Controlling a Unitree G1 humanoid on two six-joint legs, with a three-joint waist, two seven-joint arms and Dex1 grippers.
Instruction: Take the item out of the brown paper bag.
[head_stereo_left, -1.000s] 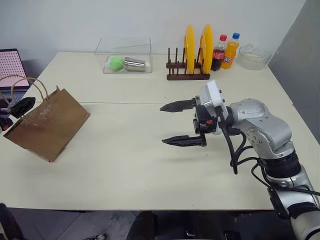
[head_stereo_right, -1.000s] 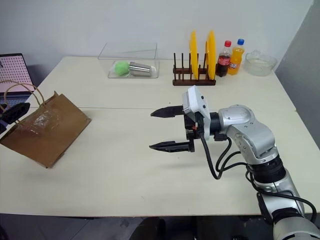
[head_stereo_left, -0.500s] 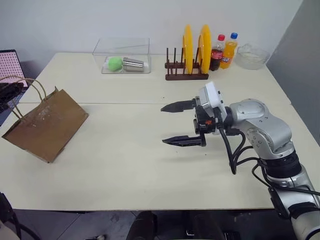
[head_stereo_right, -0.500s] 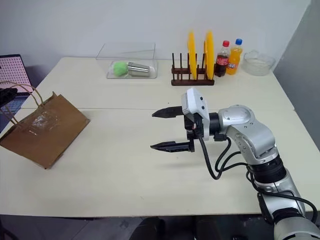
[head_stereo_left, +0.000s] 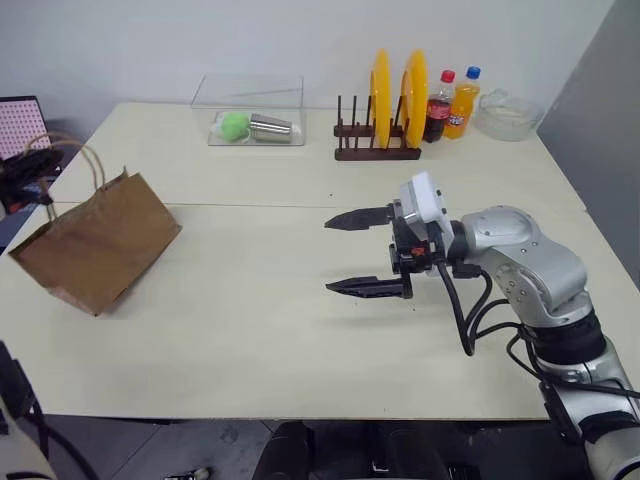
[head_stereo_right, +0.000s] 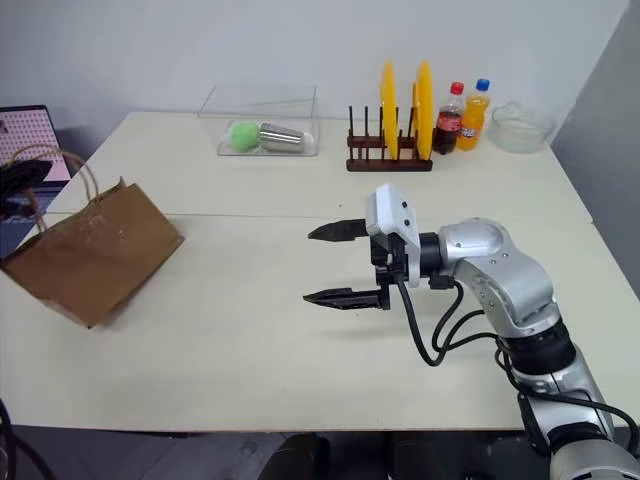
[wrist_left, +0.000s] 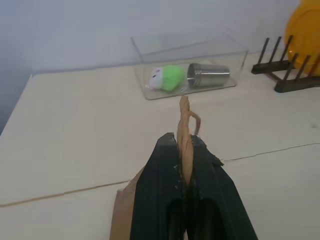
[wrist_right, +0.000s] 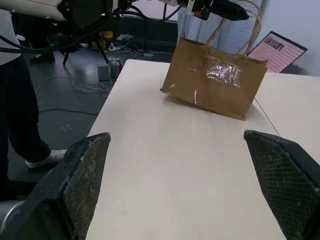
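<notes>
The brown paper bag (head_stereo_left: 100, 240) leans on the table's left side with its open top and loop handles toward the left edge. My left gripper (wrist_left: 185, 145) is shut on one tan handle (wrist_left: 184, 117) and holds it up above the bag's mouth; it also shows at the far left (head_stereo_left: 25, 165). The item is hidden. My right gripper (head_stereo_left: 350, 252) hovers open over the middle of the table, pointing left at the bag from well apart, nothing between its fingers (wrist_right: 80, 185).
At the table's back stand a clear box (head_stereo_left: 250, 125) with a green ball and a steel cup, a plate rack (head_stereo_left: 385, 110) with yellow plates, cola (head_stereo_left: 437, 105) and orange soda (head_stereo_left: 462, 100) bottles, and a glass bowl (head_stereo_left: 505, 112). A laptop (head_stereo_left: 18, 125) sits far left.
My left gripper closed on the bag's handle and rose, pulling the handle up so the bag's top end lifted. The right arm stayed put.
</notes>
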